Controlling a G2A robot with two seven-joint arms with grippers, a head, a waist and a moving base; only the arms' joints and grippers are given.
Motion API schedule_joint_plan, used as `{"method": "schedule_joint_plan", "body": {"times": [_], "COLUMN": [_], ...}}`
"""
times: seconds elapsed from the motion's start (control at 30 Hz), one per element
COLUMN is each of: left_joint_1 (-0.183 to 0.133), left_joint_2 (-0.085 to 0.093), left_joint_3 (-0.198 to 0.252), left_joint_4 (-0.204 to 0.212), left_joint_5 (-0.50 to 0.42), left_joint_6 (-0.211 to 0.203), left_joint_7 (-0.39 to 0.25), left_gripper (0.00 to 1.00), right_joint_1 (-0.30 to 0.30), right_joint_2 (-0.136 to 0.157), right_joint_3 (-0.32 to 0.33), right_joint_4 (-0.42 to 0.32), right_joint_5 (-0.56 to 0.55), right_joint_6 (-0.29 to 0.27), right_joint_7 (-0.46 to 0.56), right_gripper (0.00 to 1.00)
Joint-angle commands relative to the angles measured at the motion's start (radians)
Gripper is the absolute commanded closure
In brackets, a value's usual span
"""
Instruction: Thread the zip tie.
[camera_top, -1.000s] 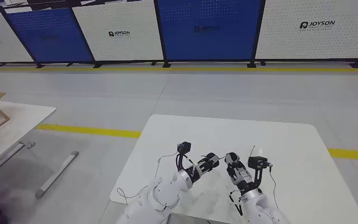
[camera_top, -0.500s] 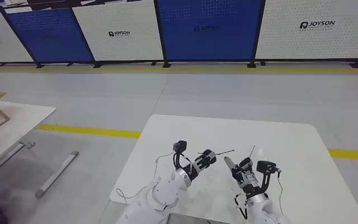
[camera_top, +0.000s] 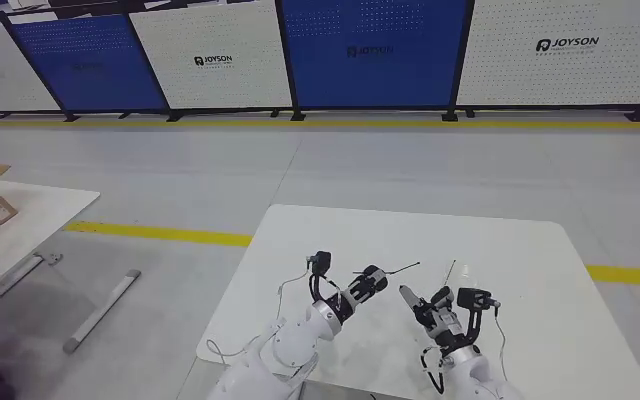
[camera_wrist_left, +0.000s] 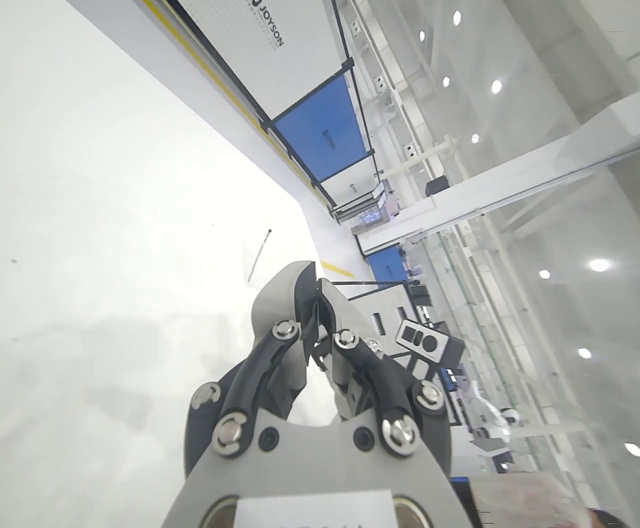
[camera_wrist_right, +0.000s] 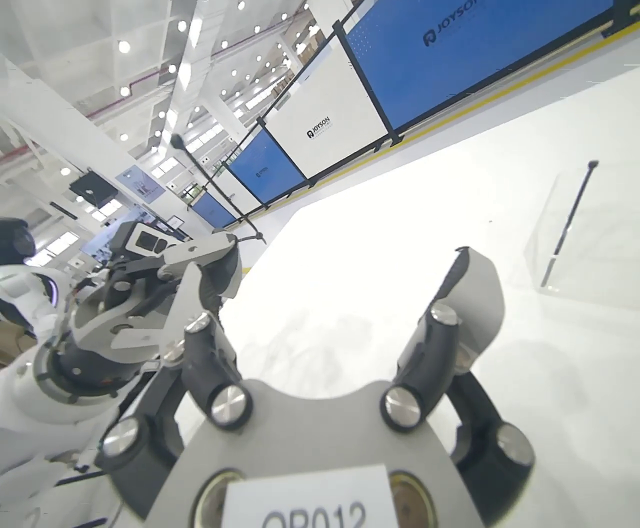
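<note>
My left gripper (camera_top: 374, 279) (camera_wrist_left: 318, 286) is shut partway along a thin black zip tie (camera_top: 396, 270) (camera_wrist_left: 372, 283), held above the white table (camera_top: 400, 230). The tie sticks out sideways from the fingertips, its small head at the far end (camera_wrist_right: 176, 141). The right wrist view shows that same gripper (camera_wrist_right: 225, 250) pinching the tie (camera_wrist_right: 215, 192). My right gripper (camera_top: 422, 298) (camera_wrist_right: 345, 287) stands open and empty a short way off, apart from the tie.
A second black zip tie (camera_top: 450, 270) (camera_wrist_right: 575, 215) (camera_wrist_left: 260, 251) stands tilted in a small clear block (camera_top: 462, 272) (camera_wrist_right: 575, 250) on the table beyond the right gripper. Bare table lies toward the far edge.
One second ago the two grippers were close together at the tie. The right gripper has since drawn back and stands open; the tie stays in the left gripper, sticking out freely.
</note>
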Motion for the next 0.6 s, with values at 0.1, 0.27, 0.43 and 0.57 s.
{"method": "schedule_joint_plan", "body": {"times": [0.1,0.27,0.43,0.57], "left_joint_1": [0.006,0.002,0.002,0.001], "left_joint_2": [-0.001,-0.002,-0.002,-0.004], "left_joint_3": [-0.025,-0.028,-0.028,-0.017], "left_joint_4": [-0.017,-0.020,-0.020,-0.019], "left_joint_5": [-0.123,-0.129,-0.129,-0.160], "left_joint_6": [0.018,0.025,0.025,0.036], "left_joint_7": [-0.011,-0.010,-0.010,-0.033], "left_gripper": [1.00,1.00,1.00,1.00], "right_joint_1": [0.040,0.044,0.044,0.067], "right_joint_2": [0.007,0.008,0.008,0.006], "right_joint_3": [-0.013,-0.020,-0.020,-0.028], "right_joint_4": [0.062,0.073,0.073,0.087], "right_joint_5": [-0.216,-0.267,-0.267,-0.267], "right_joint_6": [-0.015,0.003,0.004,0.003], "right_joint_7": [-0.071,-0.083,-0.082,-0.054], "right_gripper": [0.00,0.00,0.00,0.00]}}
